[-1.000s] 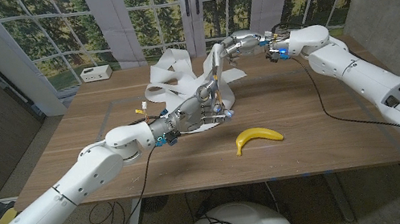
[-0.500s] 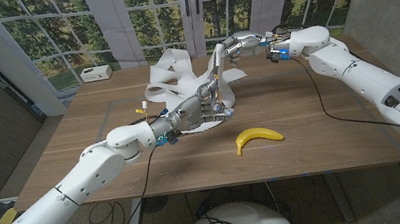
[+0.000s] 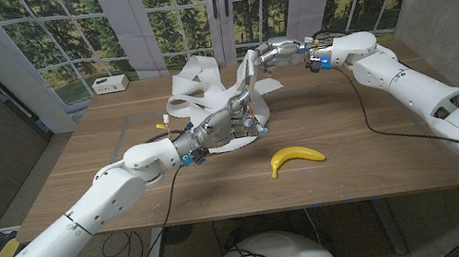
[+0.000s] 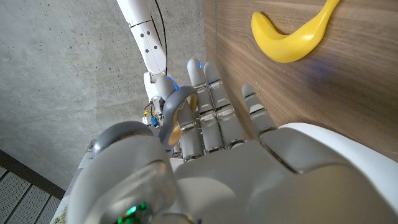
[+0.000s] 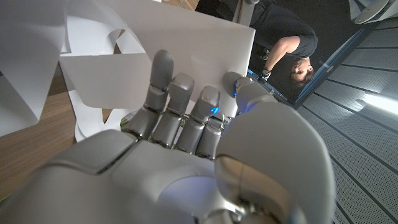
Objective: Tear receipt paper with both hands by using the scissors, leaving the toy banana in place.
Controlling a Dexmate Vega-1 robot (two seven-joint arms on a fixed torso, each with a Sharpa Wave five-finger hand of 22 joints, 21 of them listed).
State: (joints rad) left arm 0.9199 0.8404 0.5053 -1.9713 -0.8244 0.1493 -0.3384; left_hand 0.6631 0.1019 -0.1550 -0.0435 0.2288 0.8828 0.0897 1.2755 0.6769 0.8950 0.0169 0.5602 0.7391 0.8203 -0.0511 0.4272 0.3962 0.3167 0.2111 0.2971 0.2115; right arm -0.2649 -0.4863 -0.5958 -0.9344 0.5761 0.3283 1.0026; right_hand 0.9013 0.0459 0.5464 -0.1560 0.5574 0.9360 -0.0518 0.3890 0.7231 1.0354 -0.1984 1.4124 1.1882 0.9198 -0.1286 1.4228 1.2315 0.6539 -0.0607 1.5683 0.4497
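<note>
Almost nothing has moved in the last second: the left hand [image 3: 228, 129] keeps its fingers closed on the scissors [image 4: 176, 111], and the right hand [image 3: 270, 52] still pinches the receipt paper [image 3: 244, 87] stretched between both hands. I judge the cut is not yet made. The banana [image 3: 296, 157] lies apart, on the near side of the left hand, toward the table [image 3: 96, 169] edge; there is more free room beyond the right hand.
</note>
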